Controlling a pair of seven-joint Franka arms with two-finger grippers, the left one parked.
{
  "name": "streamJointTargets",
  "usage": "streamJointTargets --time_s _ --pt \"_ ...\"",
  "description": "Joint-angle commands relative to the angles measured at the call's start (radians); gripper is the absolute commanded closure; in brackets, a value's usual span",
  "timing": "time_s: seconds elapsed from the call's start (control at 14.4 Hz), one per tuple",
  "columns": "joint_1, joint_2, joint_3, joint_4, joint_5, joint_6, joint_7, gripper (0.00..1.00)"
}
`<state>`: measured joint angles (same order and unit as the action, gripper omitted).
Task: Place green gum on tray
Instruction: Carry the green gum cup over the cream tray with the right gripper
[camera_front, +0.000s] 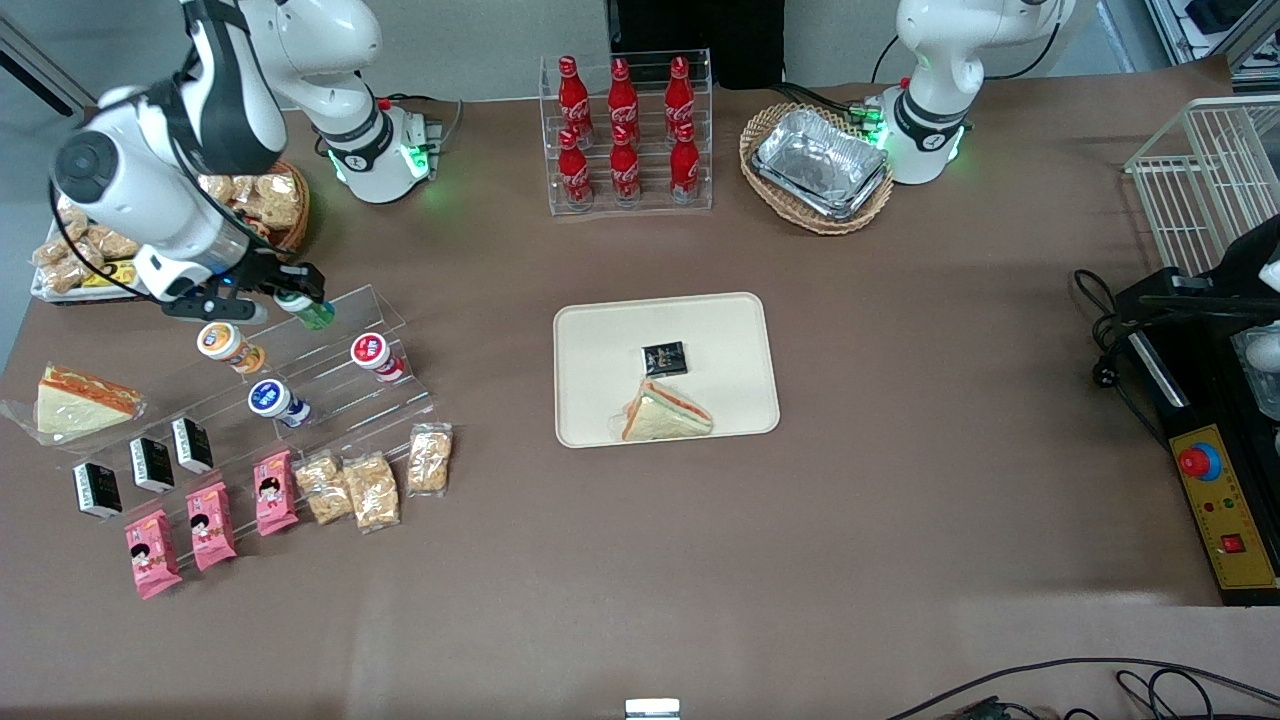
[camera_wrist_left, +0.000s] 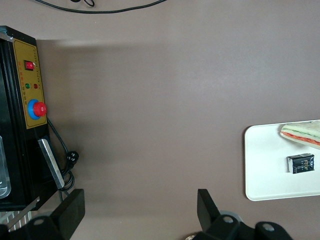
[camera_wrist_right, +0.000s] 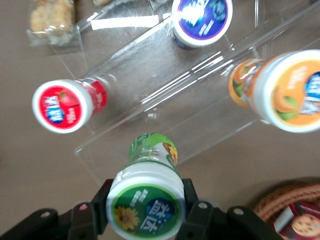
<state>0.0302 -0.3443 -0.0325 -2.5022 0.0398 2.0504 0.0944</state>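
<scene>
The gripper (camera_front: 292, 296) of the right arm is at the working arm's end of the table, above the top step of a clear acrylic stand (camera_front: 330, 375). Its 2 fingers (camera_wrist_right: 192, 212) are closed on the green gum (camera_wrist_right: 147, 200), one finger on each side of the canister just under the white-rimmed lid. In the right wrist view the lid faces the camera and the green body points down toward the edge of the stand. I cannot tell if the canister touches the step or is a little above it.

On the same stand there are 3 other canisters: the orange-lidded one (camera_front: 229, 346) just beside the gripper, the red-lidded one (camera_front: 376, 356) on a lower step, and the blue-lidded one (camera_front: 276, 402) nearer to the front camera.

The tray (camera_front: 600, 340) lies flat near the middle of the table, well apart from the gripper. On it there is a small black packet (camera_front: 664, 358) and a wrapped triangle sandwich (camera_front: 665, 413), the sandwich nearer to the front camera than the packet.

Near the stand, closer to the front camera, lie 3 pink snack packs (camera_front: 210, 525) and 3 clear bags of crackers (camera_front: 375, 485).
</scene>
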Motion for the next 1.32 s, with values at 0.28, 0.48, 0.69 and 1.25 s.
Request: streamJointTargets --time_s 0.28,0.48,0.69,1.25 --pt "0.062 -0.006 0.016 0.462 0.044 -0.539 0.06 0.82" --pt "0.172 0.022 0.037 0.558 0.054 -0.575 0.235 0.82" --pt "0.347 0.134 0.037 0.649 0.074 -0.563 0.454 0.82" --pt "0.528 0.444 0.034 0.557 0.15 -0.068 0.535 0.82"
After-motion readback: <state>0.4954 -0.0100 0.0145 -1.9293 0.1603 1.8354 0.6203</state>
